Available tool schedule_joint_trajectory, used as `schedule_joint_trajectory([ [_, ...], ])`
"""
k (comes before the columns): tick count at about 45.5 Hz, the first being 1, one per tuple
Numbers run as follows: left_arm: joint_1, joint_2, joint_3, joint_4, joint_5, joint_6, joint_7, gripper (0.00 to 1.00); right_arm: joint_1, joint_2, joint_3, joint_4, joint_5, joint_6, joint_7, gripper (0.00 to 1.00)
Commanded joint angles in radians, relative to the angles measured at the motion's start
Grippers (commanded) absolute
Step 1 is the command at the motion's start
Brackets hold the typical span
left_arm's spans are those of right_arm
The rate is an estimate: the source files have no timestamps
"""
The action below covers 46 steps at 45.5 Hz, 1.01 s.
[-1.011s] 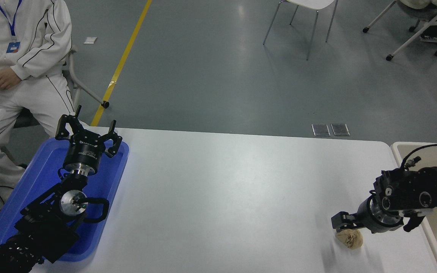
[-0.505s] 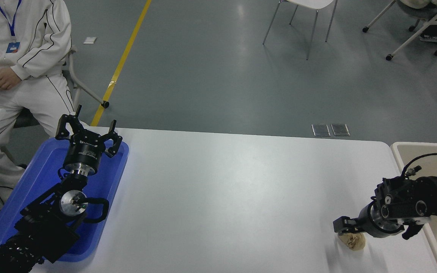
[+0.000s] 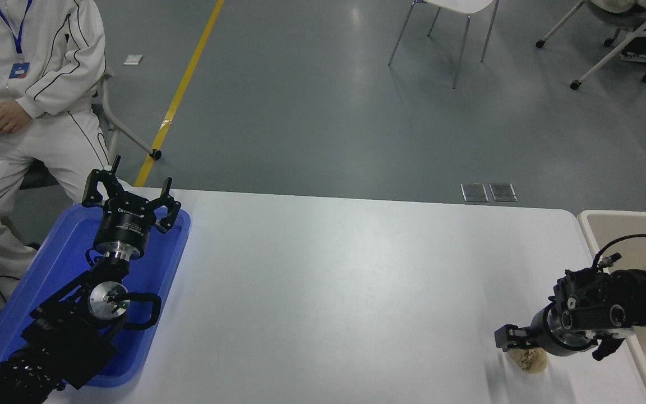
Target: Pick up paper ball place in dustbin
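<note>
High head cam, down over table (image 3: 323, 292)

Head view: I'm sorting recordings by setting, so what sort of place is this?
Probably a robot lab or test hall: grey floor with a yellow line, wheeled chairs, and a seated person by the white table.

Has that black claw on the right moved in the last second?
Yes. The right gripper has dropped toward the table's near edge, down onto the paper ball.
</note>
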Motion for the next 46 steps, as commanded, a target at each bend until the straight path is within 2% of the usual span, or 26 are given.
schedule_joint_trajectory([
  [1, 0.0, 0.0, 0.0, 0.0, 0.0, 0.002, 0.0, 1.0, -0.007, 0.001, 0.0, -0.002, -0.001, -0.001, 0.0, 0.9],
  [5, 0.0, 0.0, 0.0, 0.0, 0.0, 0.0, 0.0, 1.0, -0.01, 0.001, 0.0, -0.002, 0.0, -0.001, 0.0, 0.89],
  [14, 0.0, 0.0, 0.0, 0.0, 0.0, 0.0, 0.001, 1.0, -0.017, 0.001, 0.0, 0.0, 0.004, 0.0, 0.0, 0.72],
  [19, 0.0, 0.0, 0.0, 0.0, 0.0, 0.0, 0.0, 1.0, -0.019, 0.001, 0.002, 0.006, 0.017, 0.002, 0.0, 0.47],
  [24, 0.0, 0.0, 0.0, 0.0, 0.0, 0.0, 0.0, 1.0, -0.022, -0.001, 0.005, 0.011, 0.019, 0.01, -0.001, 0.18],
  [29, 0.0, 0.0, 0.0, 0.0, 0.0, 0.0, 0.0, 1.0, -0.017, -0.004, 0.005, 0.012, 0.023, 0.011, -0.001, 0.01],
  [37, 0.0, 0.0, 0.0, 0.0, 0.0, 0.0, 0.0, 1.0, 0.0, -0.034, 0.0, 0.032, 0.077, 0.025, -0.001, 0.0],
  [46, 0.0, 0.0, 0.0, 0.0, 0.0, 0.0, 0.0, 1.0, 0.055, -0.051, -0.012, 0.084, 0.079, 0.031, -0.001, 0.0],
])
